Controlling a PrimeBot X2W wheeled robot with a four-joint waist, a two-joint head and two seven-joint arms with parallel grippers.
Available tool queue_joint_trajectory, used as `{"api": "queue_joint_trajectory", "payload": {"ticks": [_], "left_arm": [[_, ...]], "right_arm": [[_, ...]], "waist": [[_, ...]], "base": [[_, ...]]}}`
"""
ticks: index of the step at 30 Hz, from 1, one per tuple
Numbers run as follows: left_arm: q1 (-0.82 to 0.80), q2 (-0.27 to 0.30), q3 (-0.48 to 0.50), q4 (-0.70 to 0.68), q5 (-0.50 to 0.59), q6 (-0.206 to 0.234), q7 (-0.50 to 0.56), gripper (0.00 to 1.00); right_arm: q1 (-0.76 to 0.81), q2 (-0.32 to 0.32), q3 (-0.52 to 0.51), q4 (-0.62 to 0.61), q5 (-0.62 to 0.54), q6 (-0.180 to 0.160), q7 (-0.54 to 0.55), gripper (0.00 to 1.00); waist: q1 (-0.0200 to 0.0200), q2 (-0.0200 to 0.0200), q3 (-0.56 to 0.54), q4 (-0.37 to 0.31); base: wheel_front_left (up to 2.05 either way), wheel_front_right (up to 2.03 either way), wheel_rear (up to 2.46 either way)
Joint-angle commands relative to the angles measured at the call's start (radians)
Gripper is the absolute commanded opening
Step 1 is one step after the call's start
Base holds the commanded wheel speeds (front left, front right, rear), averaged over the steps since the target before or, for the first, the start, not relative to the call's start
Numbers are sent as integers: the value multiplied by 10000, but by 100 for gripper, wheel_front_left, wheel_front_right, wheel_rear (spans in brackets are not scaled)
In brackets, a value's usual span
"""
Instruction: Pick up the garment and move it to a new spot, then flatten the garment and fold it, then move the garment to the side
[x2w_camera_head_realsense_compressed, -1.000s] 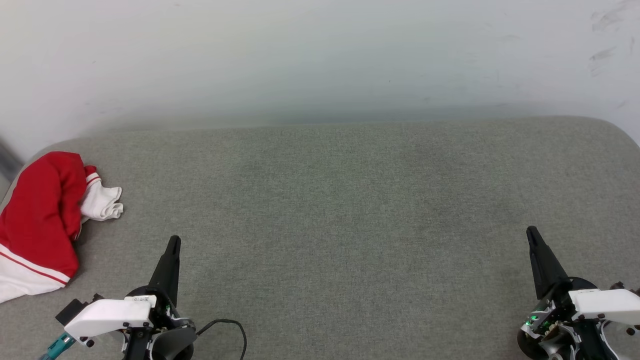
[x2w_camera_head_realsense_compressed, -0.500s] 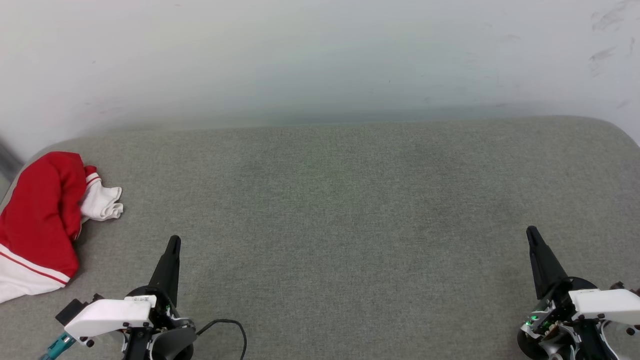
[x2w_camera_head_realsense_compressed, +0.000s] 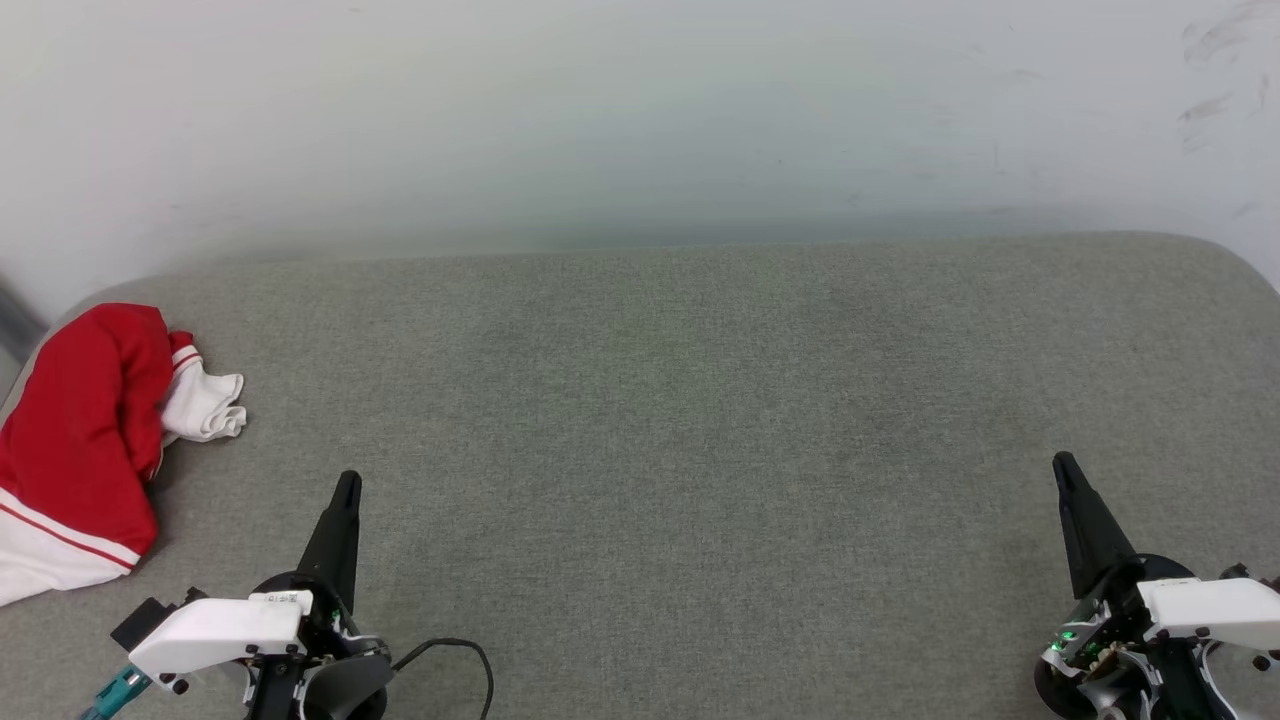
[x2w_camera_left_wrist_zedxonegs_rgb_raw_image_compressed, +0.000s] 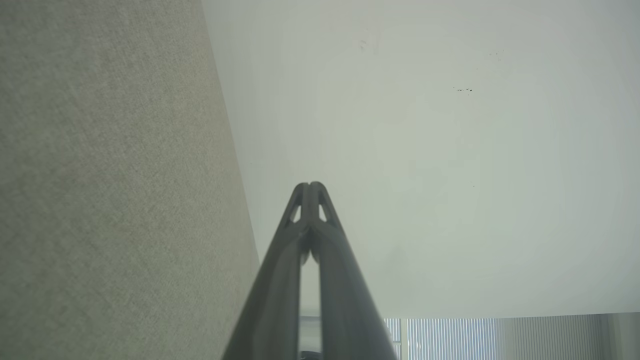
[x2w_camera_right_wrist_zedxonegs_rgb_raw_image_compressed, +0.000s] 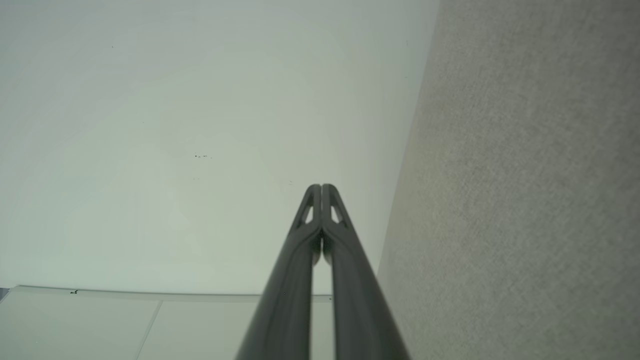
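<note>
A pale wall (x2w_camera_head_realsense_compressed: 640, 120) rises behind the far edge of the grey fabric-covered desk (x2w_camera_head_realsense_compressed: 700, 420), which spans the head view from left to right. The garment (x2w_camera_head_realsense_compressed: 80, 430), red with white sleeves and striped trim, lies bunched in a heap at the far-left edge of the desk, one white sleeve spilling toward the right. The left fingers (x2w_camera_head_realsense_compressed: 345, 500) hang near the front left, close to the garment but apart from it, pressed together on nothing. The right fingers (x2w_camera_head_realsense_compressed: 1068, 480) sit at the near right, well apart from the garment, likewise together and holding nothing. A thin black cable (x2w_camera_head_realsense_compressed: 470, 650) loops beside the left wrist.
</note>
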Motion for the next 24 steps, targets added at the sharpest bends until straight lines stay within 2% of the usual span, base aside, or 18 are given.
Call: {"api": "queue_joint_trajectory", "payload": {"ticks": [1,24], "left_arm": [[-54,-15,18,3,14,-30,38,0],[-54,-15,17,3,14,-30,38,0]], "right_arm": [[-108,41,7,10,12,-3,2,0],[-109,41,7,10,12,-3,2,0]], "waist": [[0,-1,0,0],[0,-1,0,0]], "base": [[0,0,0],[0,0,0]]}}
